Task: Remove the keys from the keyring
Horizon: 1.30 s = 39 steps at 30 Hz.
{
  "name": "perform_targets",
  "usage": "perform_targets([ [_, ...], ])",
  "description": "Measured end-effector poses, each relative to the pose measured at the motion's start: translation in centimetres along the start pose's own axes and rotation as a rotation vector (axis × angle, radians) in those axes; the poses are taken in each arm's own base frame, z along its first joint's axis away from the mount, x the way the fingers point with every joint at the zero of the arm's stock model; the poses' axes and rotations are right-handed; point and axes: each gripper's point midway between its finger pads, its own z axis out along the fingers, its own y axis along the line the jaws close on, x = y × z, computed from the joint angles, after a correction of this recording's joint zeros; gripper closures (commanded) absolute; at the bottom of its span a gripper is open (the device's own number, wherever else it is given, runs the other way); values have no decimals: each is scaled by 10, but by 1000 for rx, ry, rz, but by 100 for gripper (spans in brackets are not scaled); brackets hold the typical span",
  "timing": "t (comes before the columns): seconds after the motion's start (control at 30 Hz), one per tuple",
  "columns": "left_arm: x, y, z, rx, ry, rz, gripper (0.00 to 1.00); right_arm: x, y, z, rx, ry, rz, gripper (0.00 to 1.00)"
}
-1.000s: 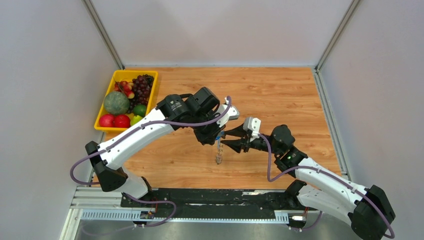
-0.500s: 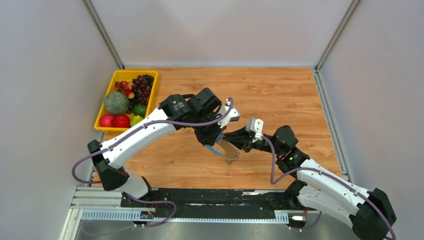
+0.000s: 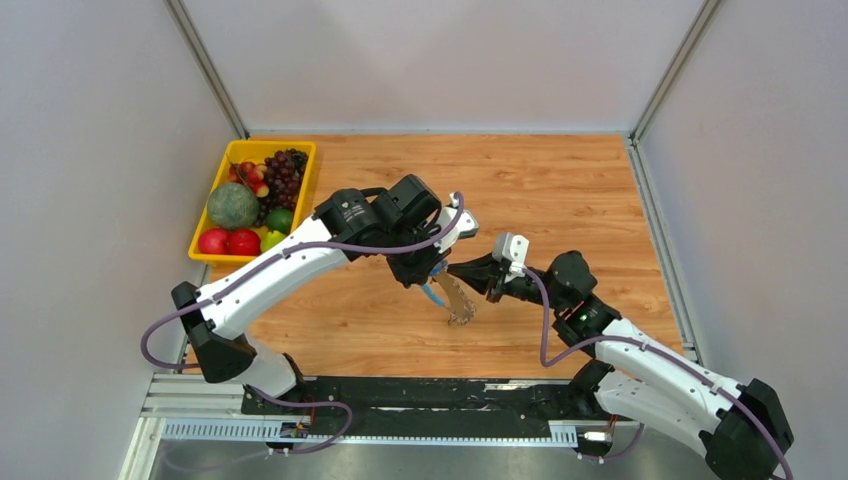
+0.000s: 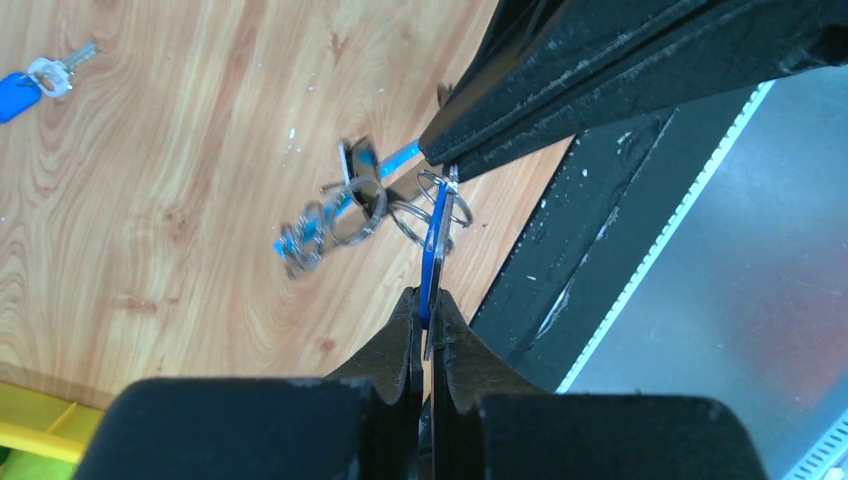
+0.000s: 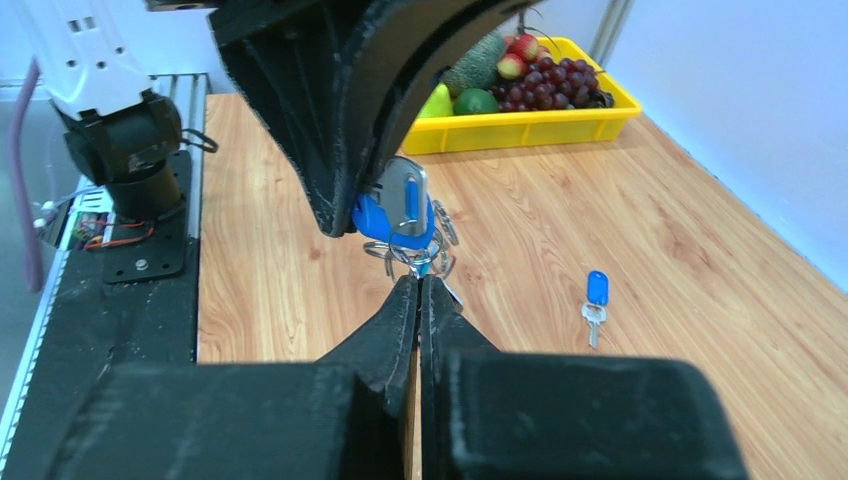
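Observation:
My left gripper (image 4: 425, 300) is shut on a blue-headed key (image 4: 431, 255), held edge-on above the table. The key hangs on the keyring (image 4: 443, 198), a bunch of silvery rings. My right gripper (image 5: 418, 283) is shut on one of those rings (image 5: 412, 256), just under the key (image 5: 398, 212). In the top view both grippers, left (image 3: 432, 278) and right (image 3: 453, 270), meet mid-table. The rest of the bunch (image 3: 459, 306) dangles below them, blurred. It also shows in the left wrist view (image 4: 325, 218) with a blue strip. A loose blue-headed key (image 5: 595, 300) lies on the wood.
A yellow tray (image 3: 202, 251) of fruit stands at the far left of the wooden table (image 3: 580, 190); it also shows in the right wrist view (image 5: 560, 121). The loose key also shows in the left wrist view (image 4: 35, 82). The black base rail (image 3: 420, 395) runs along the near edge.
My right gripper has gone from open to shut on a ring of the bunch. The dangling bunch, hanging straight down before, has swung to the right and is blurred.

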Motion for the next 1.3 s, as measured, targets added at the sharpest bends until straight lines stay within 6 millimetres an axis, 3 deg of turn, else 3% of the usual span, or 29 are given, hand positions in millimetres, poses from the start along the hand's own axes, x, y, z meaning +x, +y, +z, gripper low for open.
perform_targets([
  [0.23,-9,8,-2,-53,-106,11,52,-1,-11,0,64,44,38,100],
  [0.3,-12,9,-2,-63,-147,18,47,-3,-14,0,76,59,48,100],
  [0.67,-28,24,3,-148,-346,36,34,-29,-23,1,108,73,59,100],
  [1.0,-27,43,2,-258,-409,70,30,-29,-20,2,91,98,74,100],
  [1.17,-30,53,-8,-324,-434,58,24,-26,-19,1,91,109,79,100],
  [1.3,-32,55,-30,-352,-522,48,21,-26,-19,1,89,109,77,100],
])
